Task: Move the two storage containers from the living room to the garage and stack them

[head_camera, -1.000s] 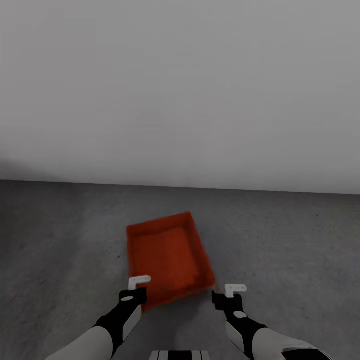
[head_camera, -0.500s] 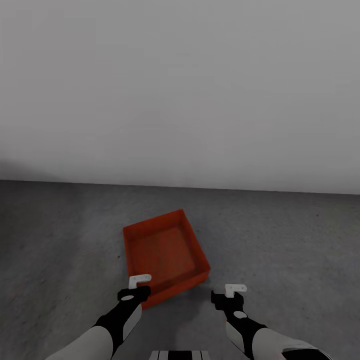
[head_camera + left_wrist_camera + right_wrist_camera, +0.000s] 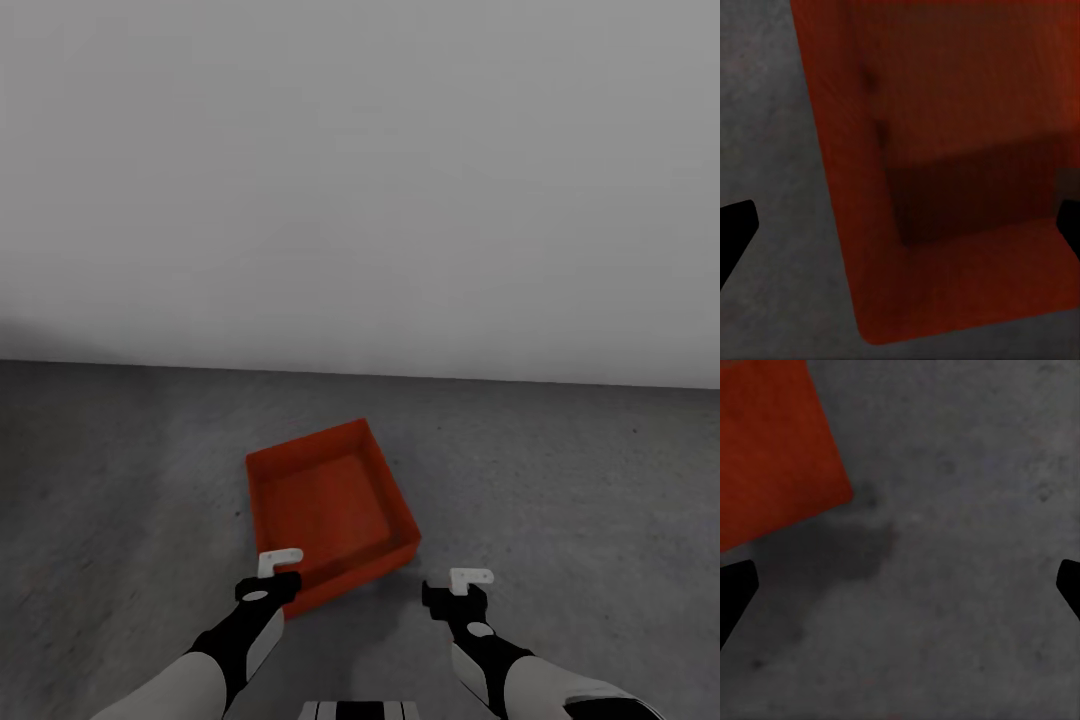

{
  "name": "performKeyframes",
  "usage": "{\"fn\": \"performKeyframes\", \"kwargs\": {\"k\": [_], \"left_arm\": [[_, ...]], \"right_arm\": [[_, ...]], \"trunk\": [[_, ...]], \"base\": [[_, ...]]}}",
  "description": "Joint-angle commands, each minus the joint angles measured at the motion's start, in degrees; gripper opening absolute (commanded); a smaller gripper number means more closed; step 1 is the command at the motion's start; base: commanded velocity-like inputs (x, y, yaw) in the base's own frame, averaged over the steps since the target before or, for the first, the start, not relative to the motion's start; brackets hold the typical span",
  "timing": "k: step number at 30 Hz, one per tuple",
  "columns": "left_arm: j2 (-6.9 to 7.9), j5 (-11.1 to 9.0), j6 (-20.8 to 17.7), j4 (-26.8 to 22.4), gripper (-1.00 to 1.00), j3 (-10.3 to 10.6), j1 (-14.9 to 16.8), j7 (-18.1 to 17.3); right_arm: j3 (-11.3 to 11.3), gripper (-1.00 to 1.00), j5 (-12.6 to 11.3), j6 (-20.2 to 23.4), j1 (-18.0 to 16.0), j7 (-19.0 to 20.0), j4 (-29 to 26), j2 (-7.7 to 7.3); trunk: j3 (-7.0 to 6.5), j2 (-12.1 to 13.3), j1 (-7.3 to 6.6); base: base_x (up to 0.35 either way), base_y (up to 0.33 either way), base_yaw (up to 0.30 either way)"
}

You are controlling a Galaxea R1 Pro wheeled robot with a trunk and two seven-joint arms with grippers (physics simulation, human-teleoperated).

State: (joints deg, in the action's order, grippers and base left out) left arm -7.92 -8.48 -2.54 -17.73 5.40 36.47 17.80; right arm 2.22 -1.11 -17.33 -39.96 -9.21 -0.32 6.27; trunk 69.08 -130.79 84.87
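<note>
In the head view, one storage container (image 3: pixel 330 515), a lidless red-orange box with straight walls, sat on the mottled grey concrete floor (image 3: pixel 560 480) near the blank white wall (image 3: pixel 360 180), likely set down as the base of the stack. The left claw (image 3: pixel 270 575) hovered just above its near rim and the right claw (image 3: pixel 462 590) beside its corner, both released. In the left wrist view, the container's (image 3: pixel 945 150) smooth interior lay below spread fingertips. In the right wrist view, only its corner (image 3: pixel 772 450) showed, over bare floor (image 3: pixel 967 547).
</note>
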Motion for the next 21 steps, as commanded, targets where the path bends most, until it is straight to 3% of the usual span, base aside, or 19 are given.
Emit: {"fn": "performKeyframes", "kwargs": {"k": [1, 21], "left_arm": [[0.03, -0.6, -0.3, -0.1, 1.0, 0.5, 0.0, 0.4], [0.01, -0.6, -0.2, 0.0, 1.0, 0.5, 0.0, 0.4]], "right_arm": [[0.2, 1.0, -0.1, -0.2, 0.0, -0.2, 0.1, 0.03], [0.2, 1.0, -0.1, -0.2, 0.0, -0.3, 0.1, 0.06]], "trunk": [[0.04, 0.0, -0.01], [0.04, 0.0, -0.01]], "base": [[0.0, 0.0, 0.0], [0.0, 0.0, 0.0]]}}
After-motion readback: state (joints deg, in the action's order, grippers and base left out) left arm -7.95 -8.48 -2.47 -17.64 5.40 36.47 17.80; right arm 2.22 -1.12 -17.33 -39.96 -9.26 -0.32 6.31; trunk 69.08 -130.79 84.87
